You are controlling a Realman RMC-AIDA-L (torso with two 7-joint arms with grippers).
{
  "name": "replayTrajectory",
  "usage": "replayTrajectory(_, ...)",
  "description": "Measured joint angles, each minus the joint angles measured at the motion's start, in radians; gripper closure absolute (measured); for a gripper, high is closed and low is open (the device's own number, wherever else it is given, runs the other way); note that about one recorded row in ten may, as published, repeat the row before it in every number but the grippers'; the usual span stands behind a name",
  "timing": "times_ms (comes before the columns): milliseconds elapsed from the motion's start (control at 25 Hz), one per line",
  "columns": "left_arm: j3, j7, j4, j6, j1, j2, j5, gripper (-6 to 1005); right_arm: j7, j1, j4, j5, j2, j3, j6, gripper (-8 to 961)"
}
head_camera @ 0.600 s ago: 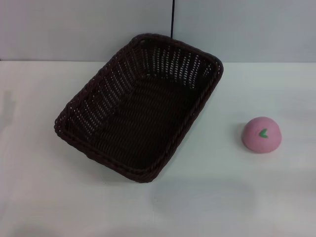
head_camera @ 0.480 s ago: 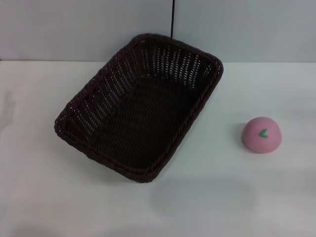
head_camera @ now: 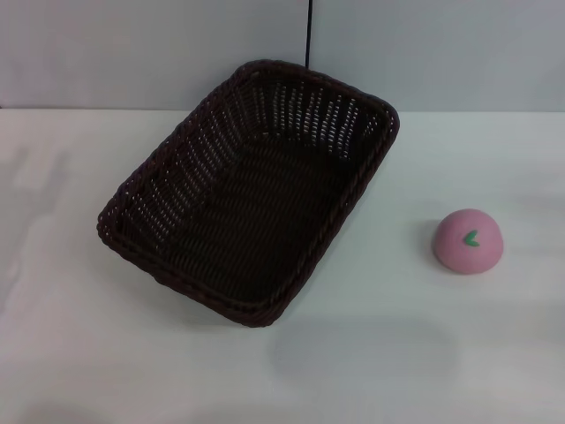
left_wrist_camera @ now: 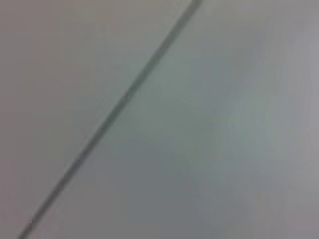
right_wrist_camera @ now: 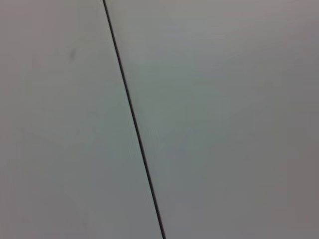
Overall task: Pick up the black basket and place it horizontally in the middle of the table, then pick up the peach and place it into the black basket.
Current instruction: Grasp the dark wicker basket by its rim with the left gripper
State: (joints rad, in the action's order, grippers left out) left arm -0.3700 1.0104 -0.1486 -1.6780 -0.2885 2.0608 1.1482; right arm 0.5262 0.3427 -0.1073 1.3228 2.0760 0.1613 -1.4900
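The black basket (head_camera: 250, 190) lies on the white table (head_camera: 397, 353), turned diagonally, its far corner near the back wall and its near corner toward the front. It is empty. The peach (head_camera: 468, 240) sits on the table to the right of the basket, well apart from it, its green leaf mark facing up. Neither gripper shows in the head view. Both wrist views show only a plain grey surface crossed by a thin dark line.
A grey wall (head_camera: 132, 53) with a dark vertical seam (head_camera: 309, 35) stands behind the table's back edge. Bare white tabletop lies in front of the basket and on both sides.
The basket and peach have not moved. A faint shadow on the table's left side has shifted slightly.
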Motion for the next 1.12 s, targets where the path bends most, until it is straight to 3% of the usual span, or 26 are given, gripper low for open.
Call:
replayTrajectory(160, -0.072, 0.117, -0.118, -0.007, -0.009, -0.002, 0.005, 277, 0.0, -0.002, 0.004, 0.002, 0.0, -0.001, 0.008, 440)
replayTrajectory(320, -0.207, 0.301, -0.317, 0.076, -0.026, -0.026, 0.082, 278, 0.0, -0.006, 0.006, 0.003, 0.001, -0.002, 0.009, 440)
replayTrajectory(400, -0.257, 0.413, -0.421, 0.132, -0.04, -0.044, 0.165, 282, 0.0, -0.007, 0.006, 0.003, 0.001, -0.002, 0.012, 440)
replayTrajectory(440, -0.285, 0.505, -0.51, 0.165, -0.062, -0.061, 0.269, 285, 0.0, -0.007, 0.006, 0.004, 0.001, -0.002, 0.018, 440)
replayTrajectory(480, -0.285, 0.505, -0.51, 0.165, -0.062, -0.061, 0.269, 287, 0.0, -0.007, 0.006, 0.004, 0.001, -0.002, 0.018, 440)
replayTrajectory(680, -0.291, 0.711, -0.652, 0.196, -0.142, -0.09, 0.55, 298, 0.0, -0.006, 0.006, 0.004, 0.001, -0.002, 0.032, 441)
replayTrajectory(960, -0.299, 0.985, -0.854, 0.211, -0.226, -0.069, 0.865, 314, 0.0, -0.009, 0.006, 0.004, 0.001, -0.002, 0.051, 441)
replayTrajectory(1120, -0.356, 1.121, -0.944, 0.194, -0.261, -0.055, 0.976, 323, 0.0, -0.009, 0.008, 0.004, 0.001, -0.002, 0.066, 441)
